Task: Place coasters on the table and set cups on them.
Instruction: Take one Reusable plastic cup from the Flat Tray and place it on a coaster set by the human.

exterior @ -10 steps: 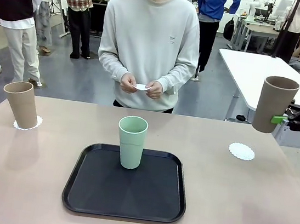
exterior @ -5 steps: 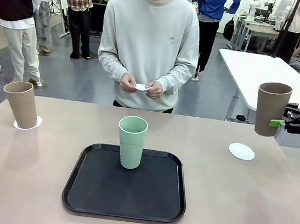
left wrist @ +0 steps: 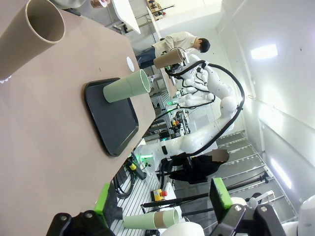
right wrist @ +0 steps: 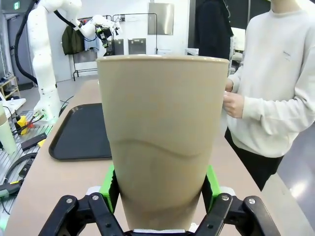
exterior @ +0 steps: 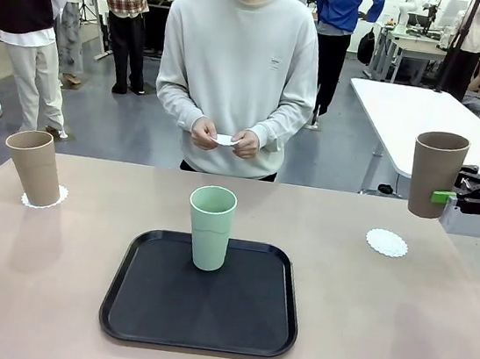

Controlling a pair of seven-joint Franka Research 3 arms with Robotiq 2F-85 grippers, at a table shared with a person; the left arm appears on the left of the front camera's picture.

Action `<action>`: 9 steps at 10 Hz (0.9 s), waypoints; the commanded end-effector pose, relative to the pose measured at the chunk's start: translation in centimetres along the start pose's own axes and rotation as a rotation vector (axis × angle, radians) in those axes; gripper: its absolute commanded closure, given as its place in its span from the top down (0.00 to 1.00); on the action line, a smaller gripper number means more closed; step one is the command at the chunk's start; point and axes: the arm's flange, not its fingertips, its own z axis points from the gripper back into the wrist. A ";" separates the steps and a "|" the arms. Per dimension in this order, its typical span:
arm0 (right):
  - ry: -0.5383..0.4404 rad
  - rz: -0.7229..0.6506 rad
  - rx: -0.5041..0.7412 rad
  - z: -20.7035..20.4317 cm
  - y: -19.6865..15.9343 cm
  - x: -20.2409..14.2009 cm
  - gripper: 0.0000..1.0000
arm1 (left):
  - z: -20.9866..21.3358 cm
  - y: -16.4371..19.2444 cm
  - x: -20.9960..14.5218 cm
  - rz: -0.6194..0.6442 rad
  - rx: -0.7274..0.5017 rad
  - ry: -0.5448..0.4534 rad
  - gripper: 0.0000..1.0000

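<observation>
My right gripper (exterior: pixel 446 197) is shut on a tan cup (exterior: pixel 435 173) and holds it upright in the air, above and to the right of a white lacy coaster (exterior: pixel 387 243) lying on the table (exterior: pixel 363 320). In the right wrist view that cup (right wrist: pixel 162 142) sits between the green pads (right wrist: pixel 109 189). Another tan cup (exterior: pixel 33 167) stands on a coaster (exterior: pixel 46 197) at the far left. The mint green cup (exterior: pixel 210 227) stands on the black tray (exterior: pixel 200 311). My left gripper (left wrist: pixel 162 206) is open, off the table's end, with the tan cup (left wrist: pixel 44 24) ahead of it.
A person in a pale sweatshirt stands at the far side, both hands (exterior: pixel 226 137) holding a small white coaster at waist height. A white table (exterior: pixel 426 111) stands behind on the right. Bare tabletop lies on both sides of the tray.
The tan cup in my right gripper has turned from tilted to upright and sunk slightly. The person, the other cups and the coasters have stayed put.
</observation>
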 end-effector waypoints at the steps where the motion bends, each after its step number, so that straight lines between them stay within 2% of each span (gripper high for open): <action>1: 0.016 -0.003 0.004 -0.1 0.0 0.2 0.82 | 0.1 -0.2 -0.1 -0.006 -0.006 -0.003 1.00; 3: -0.039 -0.018 0.027 -0.3 -1.2 -1.1 0.82 | 0.1 -0.2 -0.1 -0.006 -0.006 -0.003 1.00; 7: -0.063 0.006 0.063 -1.1 -3.0 -7.4 0.82 | 0.1 -0.2 -0.1 -0.006 -0.006 -0.003 1.00; 9: -0.135 0.041 0.096 -1.7 -3.1 -8.8 0.82 | 0.1 -0.2 -0.1 -0.006 -0.006 -0.003 1.00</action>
